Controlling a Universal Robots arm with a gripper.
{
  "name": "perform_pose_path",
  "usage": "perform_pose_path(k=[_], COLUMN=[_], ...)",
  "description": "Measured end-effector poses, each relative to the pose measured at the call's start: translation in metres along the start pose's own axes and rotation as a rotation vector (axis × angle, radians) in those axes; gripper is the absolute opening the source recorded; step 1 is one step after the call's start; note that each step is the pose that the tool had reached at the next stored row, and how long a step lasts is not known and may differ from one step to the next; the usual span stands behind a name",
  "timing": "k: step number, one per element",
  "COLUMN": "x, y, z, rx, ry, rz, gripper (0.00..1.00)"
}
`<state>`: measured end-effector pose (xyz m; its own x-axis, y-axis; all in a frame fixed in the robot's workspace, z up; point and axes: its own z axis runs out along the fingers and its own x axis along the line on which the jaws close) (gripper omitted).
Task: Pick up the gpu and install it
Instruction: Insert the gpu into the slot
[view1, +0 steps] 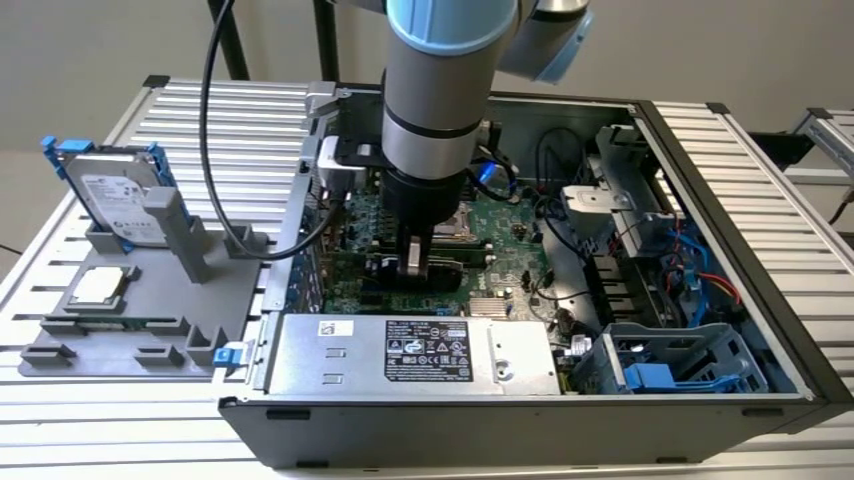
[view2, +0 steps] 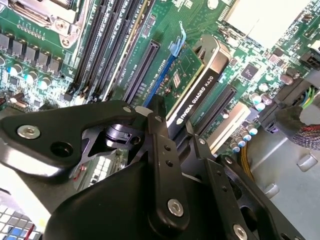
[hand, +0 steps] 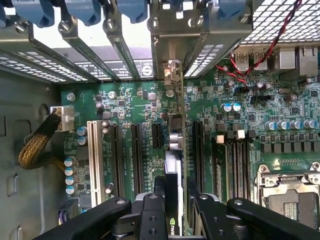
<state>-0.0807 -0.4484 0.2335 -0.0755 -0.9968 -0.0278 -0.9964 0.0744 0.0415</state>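
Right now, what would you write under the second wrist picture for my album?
The tool grips the gpu edge-on over a slot on the green motherboard.

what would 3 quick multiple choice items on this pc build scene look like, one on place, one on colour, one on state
1. Where is the gpu?
A. on the grey stand
B. edge-down over the motherboard slots
C. on the power supply

2. What colour is the hard drive frame?
A. blue
B. red
C. yellow

3. The gripper is:
A. open, away from the card
B. shut on the gpu
C. holding the CPU chip

Answers: 1 B, both wrist views show it upright among the slots; 2 A, blue in the exterior view; 3 B, fingers clamp the card's edge.
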Motion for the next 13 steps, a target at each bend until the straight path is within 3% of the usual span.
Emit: perform_pose_path(k=[7,8,13], x=[-0.0001,-0.0001,0.0], y=[-0.0001,-0.0001,0.0], z=[0.001,0.0013,-0.0006], rx=[0.0007,0.001,-0.0001], ry=[-0.0014,-0.0017,0.0], rz=[0.0,0.0,0.0], gripper=[0.0,1.0,1.0])
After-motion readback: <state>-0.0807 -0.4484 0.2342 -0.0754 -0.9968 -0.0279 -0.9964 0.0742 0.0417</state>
